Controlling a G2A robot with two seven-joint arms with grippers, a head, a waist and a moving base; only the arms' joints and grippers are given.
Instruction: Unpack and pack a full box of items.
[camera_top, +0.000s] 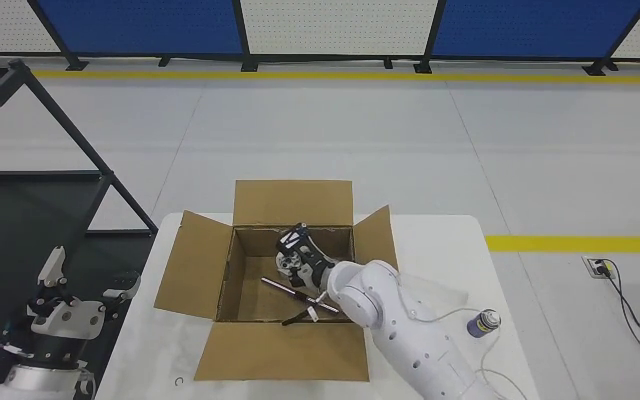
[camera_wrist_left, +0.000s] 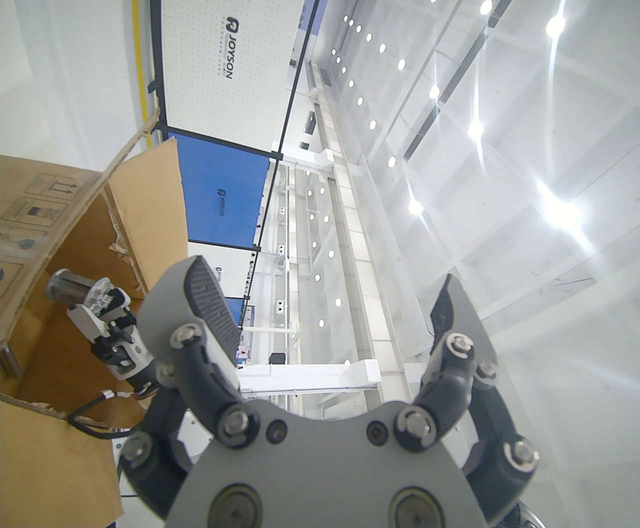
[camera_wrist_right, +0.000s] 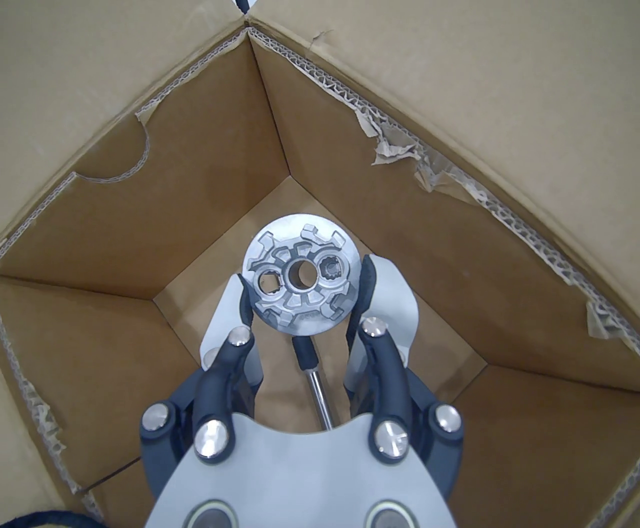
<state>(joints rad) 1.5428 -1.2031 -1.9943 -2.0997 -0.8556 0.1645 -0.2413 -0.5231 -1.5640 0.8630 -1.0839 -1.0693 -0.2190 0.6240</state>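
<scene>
Where my right gripper (camera_wrist_right: 306, 289) is concerned: jaws closed on a metal disc (camera_wrist_right: 287, 300), one pad on each opposite side of its rim.

Item 1, metal disc. Round and cast, with a centre hole, two smaller holes and raised notched ribs. Its flat ribbed face is turned back toward my wrist, so its axis runs along my reach. It has no long side of its own. It is held down inside the cardboard box (camera_wrist_right: 200, 225), above a corner of the floor. Whether it touches the floor I cannot tell.

Item 2, rod (camera_wrist_right: 320, 395). Bright metal shaft with a black sleeve around its middle. It lies below the disc, and its long axis runs from under the disc back toward my wrist. From the top view it lies slantwise across the box floor.

Item 3, cardboard box. All four flaps folded outward, inner edges torn in places. It stands on the white table (camera_top: 440, 250).

Item 4, spray can (camera_top: 484, 322). Upright on the table, well apart from the box, on my right.

Item 5, left gripper (camera_wrist_left: 325, 295). Jaws spread wide with nothing between them, pointing up, off the table on my left.
</scene>
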